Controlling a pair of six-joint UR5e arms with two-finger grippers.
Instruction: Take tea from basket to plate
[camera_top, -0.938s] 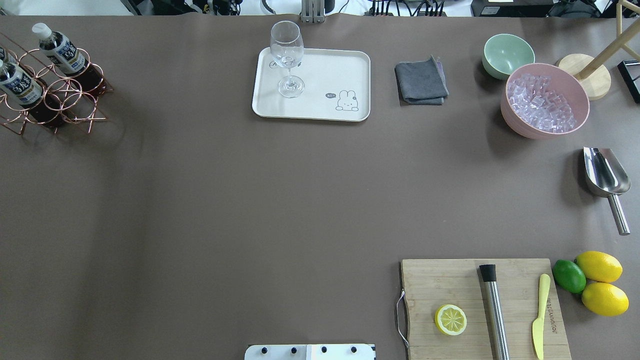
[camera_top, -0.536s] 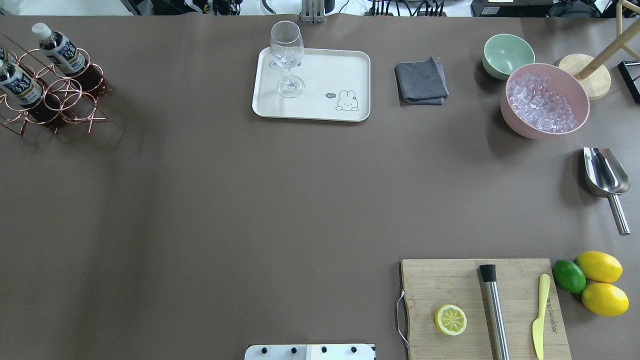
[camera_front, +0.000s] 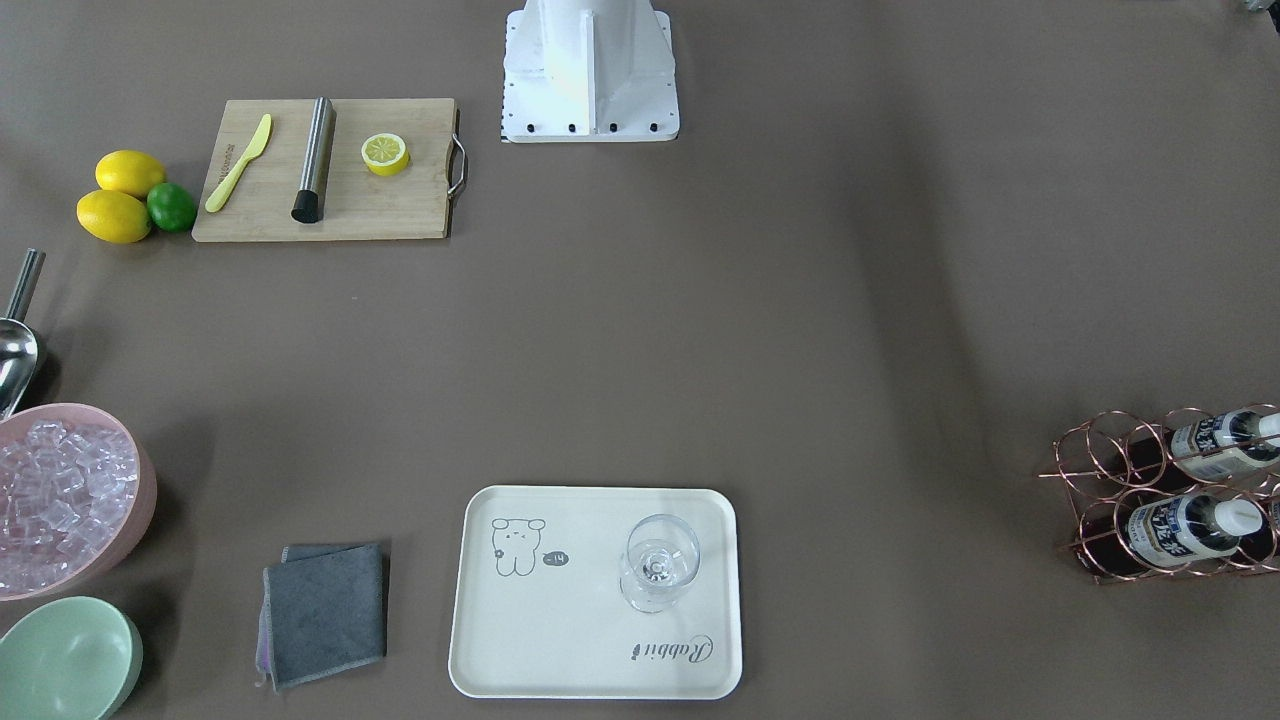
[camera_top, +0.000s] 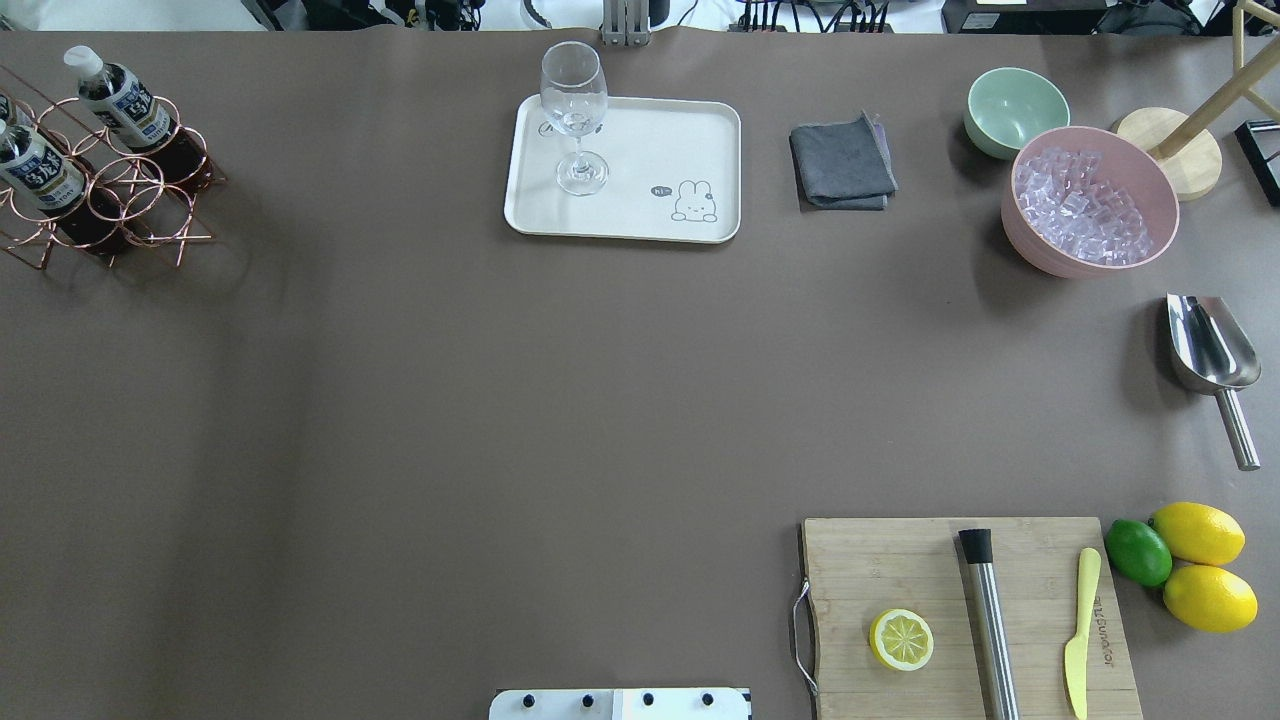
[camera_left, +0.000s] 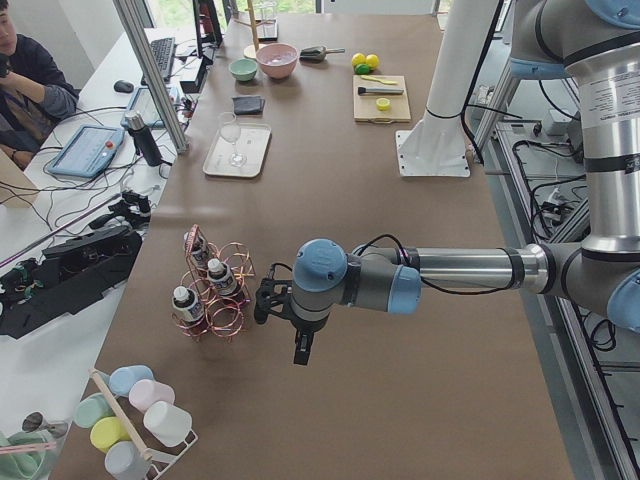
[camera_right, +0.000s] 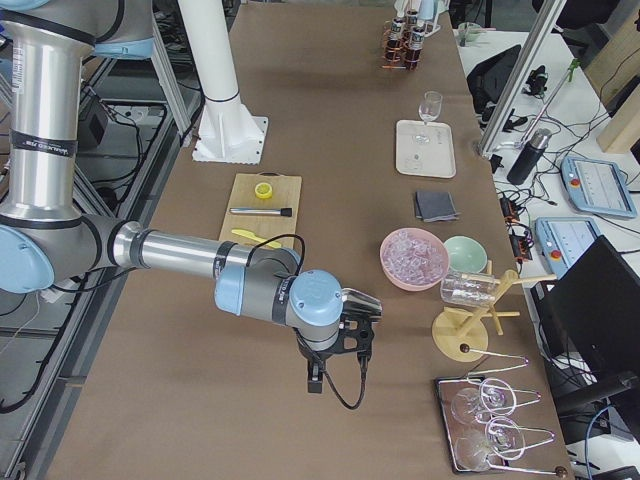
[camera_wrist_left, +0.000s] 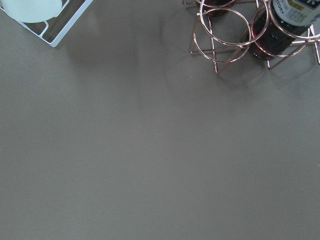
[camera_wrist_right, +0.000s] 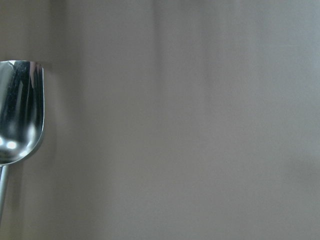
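Note:
The rose-gold wire basket (camera_top: 130, 190) stands at the table's far left and holds tea bottles (camera_top: 125, 100) with white caps. It also shows in the front-facing view (camera_front: 1100, 450) and in the left wrist view (camera_wrist_left: 222, 30), with one bottle (camera_wrist_left: 290, 15) at the top right. The cream plate (camera_top: 650, 140) sits at the far middle and carries a wine glass (camera_top: 575, 110). My left gripper (camera_left: 258, 300) shows only in the exterior left view, close beside the basket (camera_left: 225, 315); I cannot tell whether it is open. My right gripper (camera_right: 358, 330) shows only in the exterior right view, near the ice bowl (camera_right: 412, 258); I cannot tell its state.
A grey cloth (camera_top: 842, 162), a green bowl (camera_top: 1015, 108), a pink bowl of ice (camera_top: 1090, 200) and a metal scoop (camera_top: 1210, 355) lie on the right. A cutting board (camera_top: 900, 570) with a lemon half, muddler and knife is near right. A cup rack (camera_wrist_left: 50, 25) is left of the basket.

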